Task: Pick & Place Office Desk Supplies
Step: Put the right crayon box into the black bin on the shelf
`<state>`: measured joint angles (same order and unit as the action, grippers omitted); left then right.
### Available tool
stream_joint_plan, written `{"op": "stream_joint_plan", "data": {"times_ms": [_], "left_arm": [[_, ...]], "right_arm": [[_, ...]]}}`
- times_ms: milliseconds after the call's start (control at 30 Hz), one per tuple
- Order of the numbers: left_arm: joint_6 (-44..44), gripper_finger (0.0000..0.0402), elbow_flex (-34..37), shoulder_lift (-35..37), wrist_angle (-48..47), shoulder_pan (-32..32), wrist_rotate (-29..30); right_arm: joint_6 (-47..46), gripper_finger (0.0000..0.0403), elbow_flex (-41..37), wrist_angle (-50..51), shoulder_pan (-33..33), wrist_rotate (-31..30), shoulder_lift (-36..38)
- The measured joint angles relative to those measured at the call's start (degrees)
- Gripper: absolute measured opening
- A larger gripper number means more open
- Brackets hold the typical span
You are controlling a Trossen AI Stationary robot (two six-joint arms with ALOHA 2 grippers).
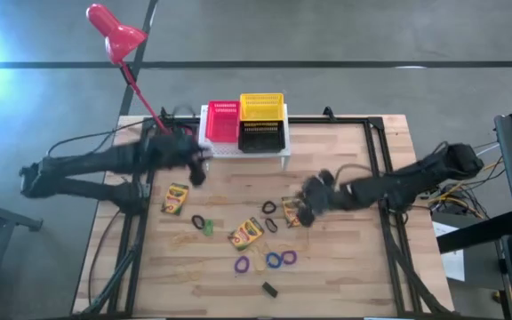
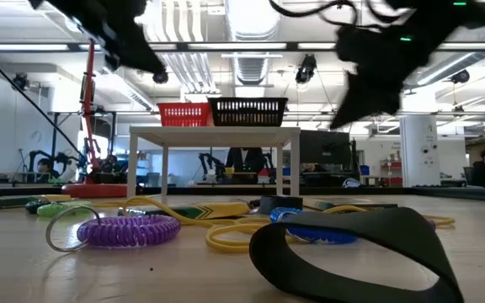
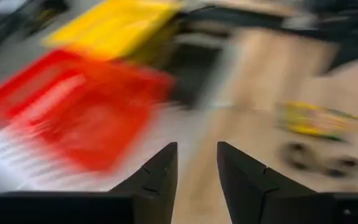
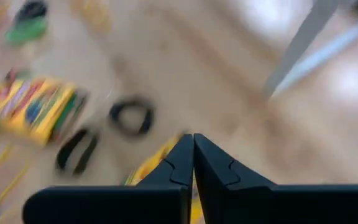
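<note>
Three yellow-and-green crayon boxes lie flat on the wooden table (image 1: 175, 198), (image 1: 246, 233), (image 1: 290, 211). Around them lie black loops (image 1: 269, 207), a green loop (image 1: 208, 228), purple loops (image 1: 242, 264), a blue loop (image 1: 281, 259), tan rubber bands (image 1: 185, 240) and a tiny black block (image 1: 269, 288). My left gripper (image 3: 196, 162) is open and holds nothing; it hovers by the red basket (image 3: 79, 106). My right gripper (image 4: 193, 142) is shut and raised above the table, over the right-hand crayon box (image 4: 148, 165).
A white perforated rack (image 1: 283, 153) stands at the table's far edge and carries a red basket (image 1: 222, 120), a yellow basket (image 1: 261, 107) and a black basket (image 1: 261, 135). A red desk lamp (image 1: 114, 31) rises from the far left corner. Bare wood lies along the near edge.
</note>
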<state>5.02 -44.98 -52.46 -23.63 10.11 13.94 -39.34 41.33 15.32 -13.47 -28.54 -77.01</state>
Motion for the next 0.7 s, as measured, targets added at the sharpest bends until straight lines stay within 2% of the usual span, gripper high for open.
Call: {"op": "stream_joint_plan", "data": {"times_ms": [67,200,300,367,433,533,700], "left_arm": [[0.7,0.0117,2.9,0.7,4.7,-11.0,4.8],[1.3,0.0117,8.6,-2.6,15.9,-33.3,19.2],[2.0,0.0117,11.6,-9.4,26.6,-44.0,26.0],[6.0,0.0117,11.8,-14.8,31.1,-45.8,26.8],[11.0,0.0117,11.1,-20.7,32.5,-44.5,25.0],[15.0,0.0117,7.9,-29.7,32.6,-39.9,20.6],[16.0,0.0117,-0.7,-42.6,32.9,-29.9,10.8]], "right_arm": [[-6.8,0.0011,-2.6,-0.1,-4.8,-0.3,0.0],[-21.4,0.0035,-8.1,-1.3,-12.9,-2.5,-0.1],[-30.1,0.007,-11.7,-3.3,-16.3,-2.7,-1.1],[-34.1,0.0097,-13.6,-5.3,-17.0,-2.9,-1.7],[-35.6,0.0125,-15.0,-8.4,-16.6,-3.1,-2.5],[-35.3,0.0163,-16.3,-12.5,-14.5,-3.0,-4.5],[-34.8,0.0207,-16.5,-14.4,-10.5,-2.7,-6.5]]}}
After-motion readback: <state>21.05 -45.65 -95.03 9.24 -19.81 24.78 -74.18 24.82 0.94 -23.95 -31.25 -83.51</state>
